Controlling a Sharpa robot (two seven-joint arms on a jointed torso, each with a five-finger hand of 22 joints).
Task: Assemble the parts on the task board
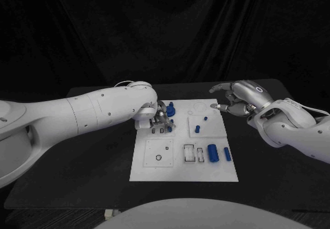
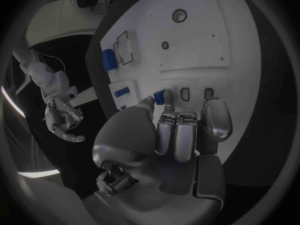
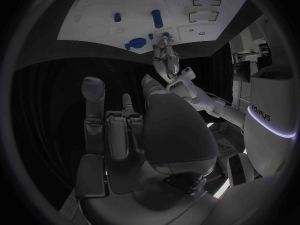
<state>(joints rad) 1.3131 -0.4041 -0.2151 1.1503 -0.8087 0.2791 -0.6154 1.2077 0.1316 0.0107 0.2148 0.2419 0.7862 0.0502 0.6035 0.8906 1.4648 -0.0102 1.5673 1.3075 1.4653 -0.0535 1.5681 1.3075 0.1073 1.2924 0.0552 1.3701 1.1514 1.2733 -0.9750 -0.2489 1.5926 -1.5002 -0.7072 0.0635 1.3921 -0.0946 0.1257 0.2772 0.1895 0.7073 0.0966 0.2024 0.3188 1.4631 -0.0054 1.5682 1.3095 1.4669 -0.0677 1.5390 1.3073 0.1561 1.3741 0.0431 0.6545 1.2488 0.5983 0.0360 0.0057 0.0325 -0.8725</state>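
The white task board (image 1: 180,168) lies in the middle of the black table. My left hand (image 1: 159,117) hovers low over the board's far left part. In the left wrist view this hand (image 2: 182,131) pinches a small blue part (image 2: 159,97) between thumb and a finger, just beside two small dark slots (image 2: 185,93). My right hand (image 1: 237,99) hangs above the board's far right corner, fingers curled in with nothing in them (image 3: 119,130). A thick blue cylinder (image 1: 213,152) and a slim blue one (image 1: 227,153) lie on the board's near right.
A short blue peg (image 1: 197,128) and a smaller one (image 1: 205,117) stand in the board's far right area. A flat blue piece (image 1: 170,110) sits just behind my left hand. Rectangular recesses (image 1: 189,152) and a round hole (image 1: 159,157) mark the near part.
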